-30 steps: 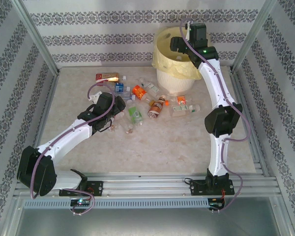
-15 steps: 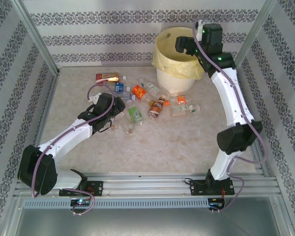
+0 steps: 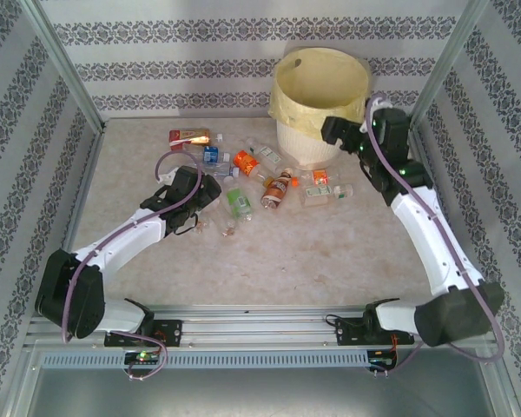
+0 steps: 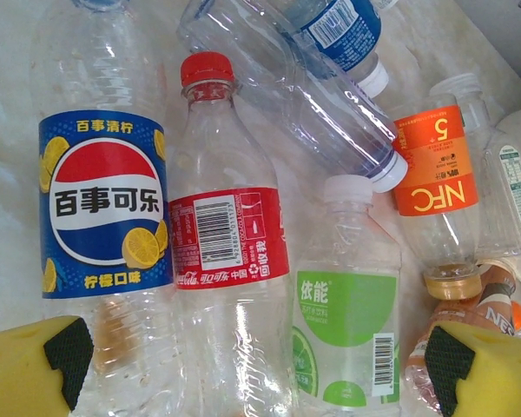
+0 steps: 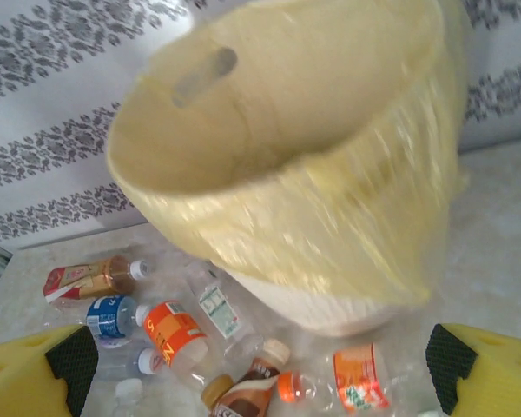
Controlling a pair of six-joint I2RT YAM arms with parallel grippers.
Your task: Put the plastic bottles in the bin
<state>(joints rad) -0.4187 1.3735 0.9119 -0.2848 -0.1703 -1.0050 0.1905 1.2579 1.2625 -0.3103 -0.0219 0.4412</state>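
The left tool [image 4: 256,365], spread wide and holding nothing, hung directly over the plastic bottles [image 3: 240,203] strewn on the surface [image 3: 330,252]. It was nearer them than the right tool [image 3: 341,135], also spread and empty, beside the bin [image 3: 288,82]. Between the left tool's yellow fingers [image 4: 26,369] lay a red-labelled bottle [image 4: 230,239] and a green-labelled bottle [image 4: 343,317], side by side and touching. Their long axes ran straight ahead, caps at the far end, but a grip by the right tool on a bottle near the bin looked the likely next step. The bottles were clear and thin-walled, some dented. The bin, lined with a yellow bag [image 5: 330,217], stood beyond the pile on the right tool's side.
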